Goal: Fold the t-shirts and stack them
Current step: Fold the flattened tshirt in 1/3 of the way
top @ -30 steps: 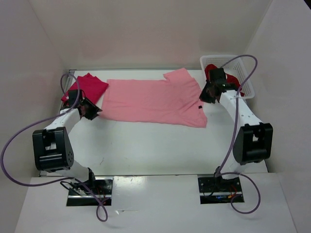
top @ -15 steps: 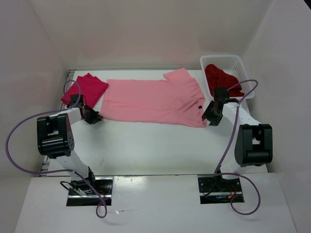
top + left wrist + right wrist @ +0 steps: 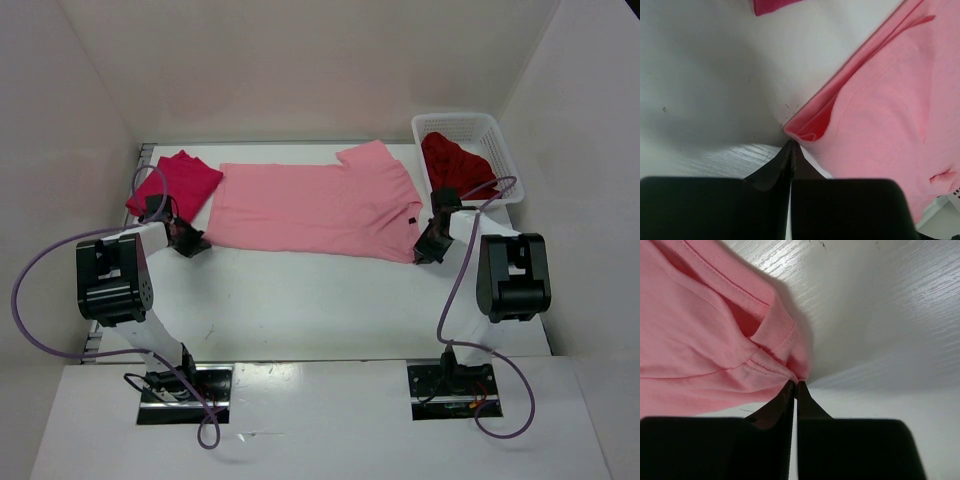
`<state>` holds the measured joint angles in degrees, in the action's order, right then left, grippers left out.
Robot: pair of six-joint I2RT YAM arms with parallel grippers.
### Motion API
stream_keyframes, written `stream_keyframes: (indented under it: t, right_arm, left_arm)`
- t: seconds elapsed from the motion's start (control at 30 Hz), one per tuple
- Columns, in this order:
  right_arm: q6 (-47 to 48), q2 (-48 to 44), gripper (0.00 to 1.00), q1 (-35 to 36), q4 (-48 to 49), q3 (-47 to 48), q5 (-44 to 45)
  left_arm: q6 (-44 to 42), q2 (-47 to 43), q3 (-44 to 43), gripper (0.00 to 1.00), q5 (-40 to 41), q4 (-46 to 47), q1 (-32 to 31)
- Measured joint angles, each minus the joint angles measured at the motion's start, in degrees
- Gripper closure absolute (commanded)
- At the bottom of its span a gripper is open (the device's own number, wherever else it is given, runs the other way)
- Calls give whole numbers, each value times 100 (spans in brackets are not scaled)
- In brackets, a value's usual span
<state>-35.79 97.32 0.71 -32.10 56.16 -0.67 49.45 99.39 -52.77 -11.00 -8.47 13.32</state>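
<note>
The two arms stood at the near edge of the white table (image 3: 300, 310), one on each side. A little way in, both reached down to the near edge of the light pink t-shirt (image 3: 310, 205).

The left gripper (image 3: 791, 145) sat low on the table at the shirt's near left corner. Its two fingers were squeezed tight together. Their tips touched the folded corner of the cloth. The corner gaped open a bit there and showed a darker pink inside. It was not clear if any cloth was caught between the tips.

The right gripper (image 3: 796, 384) was at the shirt's near right corner. Its fingers were pinched shut on the cloth. The hem and the seams bunched up and ran right into the tips.

The light pink t-shirt lay spread out flat across the middle of the table, from one gripper to the other. One sleeve stuck out toward the far side near the right end.

Past the left gripper, at the far left, lay the bright red-pink t-shirt (image 3: 180, 180). It was a small flat shape just beside the pink one.

At the far right corner stood a white basket (image 3: 470, 122). The dark red t-shirt (image 3: 452, 160) was heaped inside it.
</note>
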Motion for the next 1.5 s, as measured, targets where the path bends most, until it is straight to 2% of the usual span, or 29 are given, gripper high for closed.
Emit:
stream_keyframes:
  t: [0.17,0.4,0.57,0.67,0.73,0.9,0.97,1.13,1.43,1.47,1.5]
  right_arm:
    - [-105,-155,100,-9,13,-50,-17]
    - [-260,-2011,100,-81,-638,-293,-175]
    - [-188,-2643,100,-131,-1270,-90,-142]
    - [-136,-2726,100,-151,-1606,-90,-127]
    - [-72,-2723,100,-151,-1733,-90,-136]
    - [55,-2677,100,-151,-1821,-90,-188]
    - [96,-2667,100,-151,-1818,-90,-223]
    - [149,-2664,100,-151,-1821,-90,-317]
    - [227,-2664,100,-151,-1816,-90,-389]
    - [229,-2664,100,-151,-1816,-90,-398]
    - [232,-2664,100,-151,-1814,-90,-409]
  left_arm:
    - [-120,-302,192,100,2,-109,2]
    - [-337,-1591,710,100,-133,-680,232]
    - [-476,-2319,922,100,-210,-1167,533]
    - [-507,-2671,1023,69,-251,-1165,605]
    - [-424,-2669,1078,56,-435,-1021,610]
    - [-330,-1633,1012,40,-756,-560,439]
    - [-262,-1266,997,39,-828,-413,291]
    - [-57,-933,811,41,-929,-61,26]
    - [197,-337,326,57,-680,509,-313]
    - [201,-216,284,61,-656,529,-310]
    - [201,-83,247,73,-634,551,-310]
